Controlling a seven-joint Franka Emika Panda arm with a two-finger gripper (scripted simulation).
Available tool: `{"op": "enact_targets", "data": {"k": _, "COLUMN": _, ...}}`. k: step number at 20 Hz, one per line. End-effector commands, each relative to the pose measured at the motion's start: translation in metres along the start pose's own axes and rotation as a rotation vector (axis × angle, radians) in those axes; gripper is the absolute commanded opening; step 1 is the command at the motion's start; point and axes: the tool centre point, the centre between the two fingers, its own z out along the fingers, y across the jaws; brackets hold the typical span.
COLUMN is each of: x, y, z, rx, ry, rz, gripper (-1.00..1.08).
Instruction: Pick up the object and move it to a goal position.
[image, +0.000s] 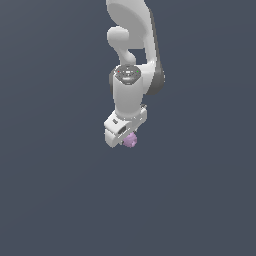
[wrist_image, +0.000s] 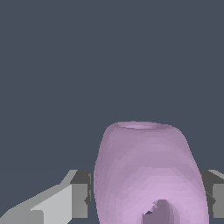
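Closed on the small pale pink-purple lumpy roundish object (wrist_image: 151, 175) between both white gripper (image: 126, 137) pads, yet rounded sides could slip free under any quick swing.

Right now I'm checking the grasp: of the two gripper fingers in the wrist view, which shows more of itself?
The finger with the long pale grey wedge beside the pink object. The other finger is only a sliver at the frame edge.

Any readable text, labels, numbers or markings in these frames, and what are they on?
None can be read. The arm has small red and green specks on a dark round cap, too small to tell whether they are text. The pink-purple object and the gripper holding it are unmarked.
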Motion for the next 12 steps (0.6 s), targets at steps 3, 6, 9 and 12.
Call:
{"op": "enact_targets", "data": {"k": 3, "x": -0.025, "y": -0.012, "z": -0.028, "rx": 0.000, "ry": 0.000, "rz": 0.000, "gripper": -1.00}}
{"op": "enact_targets", "data": {"k": 6, "x": -0.041, "y": -0.020, "z": -0.047, "rx": 0.000, "ry": 0.000, "rz": 0.000, "gripper": -1.00}}
{"op": "enact_targets", "data": {"k": 9, "x": -0.057, "y": -0.028, "z": -0.065, "rx": 0.000, "ry": 0.001, "rz": 0.000, "gripper": -1.00}}
{"op": "enact_targets", "data": {"k": 12, "x": -0.073, "y": -0.036, "z": -0.084, "rx": 0.000, "ry": 0.001, "rz": 0.000, "gripper": -1.00}}
